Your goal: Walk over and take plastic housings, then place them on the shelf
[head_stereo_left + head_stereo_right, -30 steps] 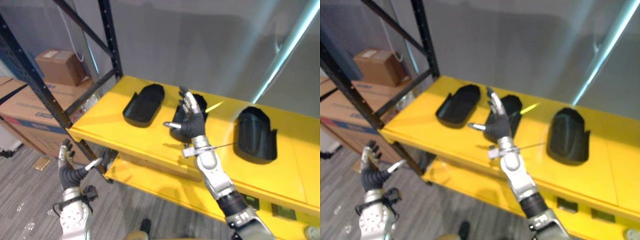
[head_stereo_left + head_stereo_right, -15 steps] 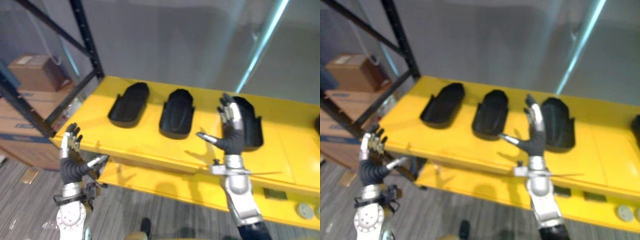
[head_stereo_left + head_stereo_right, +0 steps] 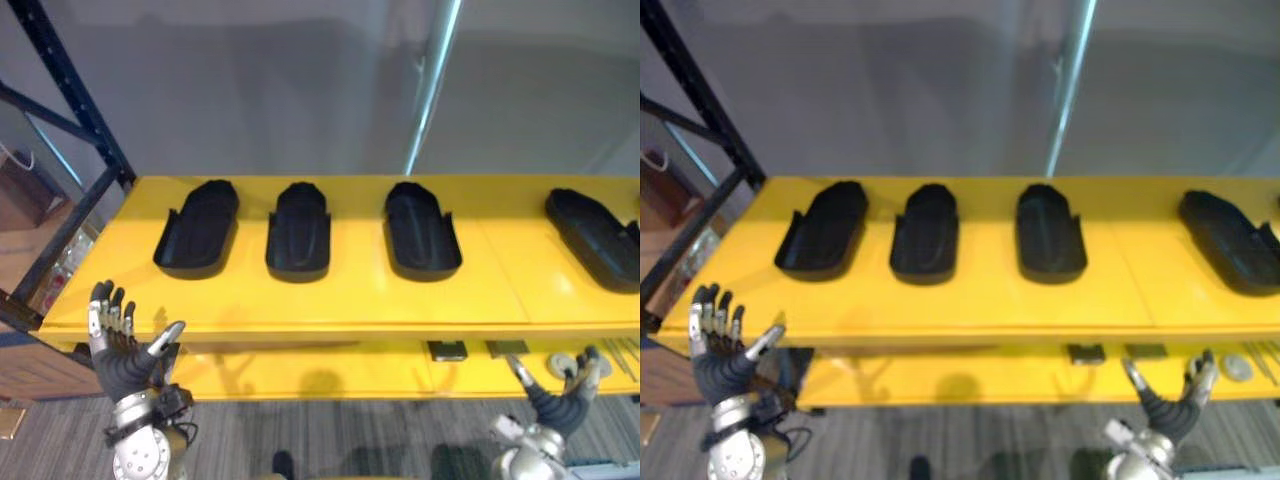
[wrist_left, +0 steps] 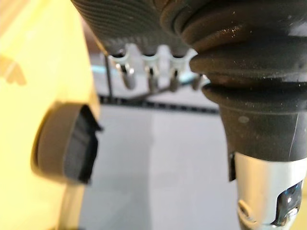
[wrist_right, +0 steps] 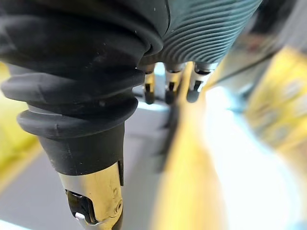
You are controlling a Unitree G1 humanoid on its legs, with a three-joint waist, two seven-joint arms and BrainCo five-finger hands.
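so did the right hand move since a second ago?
Yes. The right hand was up over the yellow shelf among the black housings; now it sits below the shelf's front edge, off to the right, fingers open and empty.

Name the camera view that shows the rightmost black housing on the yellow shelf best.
The right eye view: the rightmost housing lies almost whole on the yellow shelf. The left eye view cuts its far end at the picture's edge. The wrist views give blurred yellow surfaces instead.
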